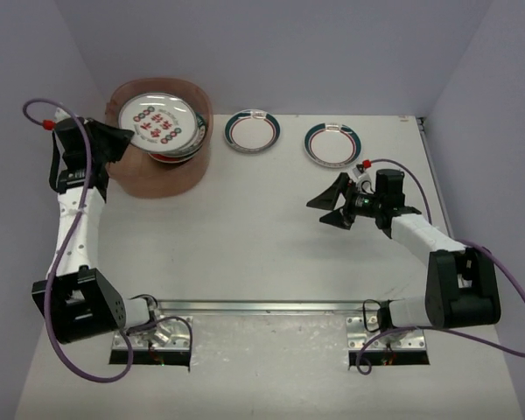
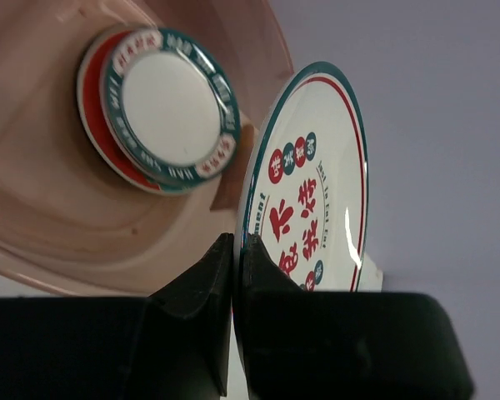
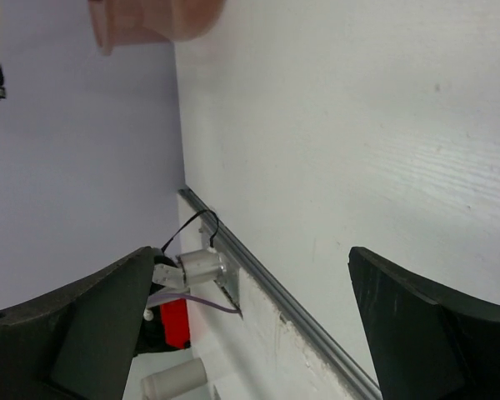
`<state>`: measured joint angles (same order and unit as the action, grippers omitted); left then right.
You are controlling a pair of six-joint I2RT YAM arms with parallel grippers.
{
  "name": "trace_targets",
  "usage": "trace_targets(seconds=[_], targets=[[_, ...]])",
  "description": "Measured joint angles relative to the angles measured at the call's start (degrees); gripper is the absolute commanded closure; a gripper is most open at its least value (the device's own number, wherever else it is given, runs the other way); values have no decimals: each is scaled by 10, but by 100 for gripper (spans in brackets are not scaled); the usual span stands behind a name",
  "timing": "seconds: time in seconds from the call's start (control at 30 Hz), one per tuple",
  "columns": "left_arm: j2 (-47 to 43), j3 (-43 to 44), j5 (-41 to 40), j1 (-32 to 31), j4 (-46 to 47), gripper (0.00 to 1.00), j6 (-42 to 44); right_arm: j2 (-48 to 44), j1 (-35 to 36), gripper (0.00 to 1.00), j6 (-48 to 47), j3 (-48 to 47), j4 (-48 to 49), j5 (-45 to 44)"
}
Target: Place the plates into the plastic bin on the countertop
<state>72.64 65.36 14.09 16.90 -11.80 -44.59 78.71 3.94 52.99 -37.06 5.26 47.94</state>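
The left gripper (image 2: 236,257) is clenched on the rim of a plate (image 1: 162,122), holding it above the bin (image 1: 157,182), over the stack (image 2: 168,107) inside. A second plate (image 1: 252,131) and a third plate (image 1: 332,144) lie on the countertop (image 1: 262,245) right of the bin. The right gripper (image 1: 334,205) hovers well right of the bin, jaws spread and empty.

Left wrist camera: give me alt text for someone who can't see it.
The left arm's black jaws are shut on the rim of a white plate with red and teal characters, held at the rim of the pinkish plastic bin. Inside the bin sits a stack of teal- and red-rimmed plates.
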Motion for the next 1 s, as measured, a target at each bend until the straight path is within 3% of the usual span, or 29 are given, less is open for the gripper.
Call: trace_targets(seconds=[0.13, 0.27, 0.43, 0.53, 0.63, 0.73, 0.8, 0.87, 1.0], targets=[[107, 118, -60, 16, -24, 100, -8, -7, -1, 1, 0, 36, 13, -3], [274, 237, -59, 14, -29, 100, -9, -10, -1, 1, 2, 58, 30, -3], [419, 303, -44, 14, -68, 95, -8, -11, -1, 1, 1, 69, 44, -4], [467, 330, -34, 13, -100, 82, -4, -11, -1, 1, 1, 78, 58, -4], [483, 348, -22, 9, -105, 47, -4, -10, -1, 1, -1, 86, 63, -4], [485, 367, -19, 2, -102, 27, 1, -9, -1, 1, -4, 90, 66, -4], [486, 385, -24, -5, -108, 19, 6, -3, -1, 1, -6, 90, 68, -4], [501, 428, -37, -16, -135, 0, 11, 6, -1, 1, -6, 90, 69, -4], [554, 527, -64, -36, -177, 0, 19, 17, -1, 1, -8, 90, 69, -8]])
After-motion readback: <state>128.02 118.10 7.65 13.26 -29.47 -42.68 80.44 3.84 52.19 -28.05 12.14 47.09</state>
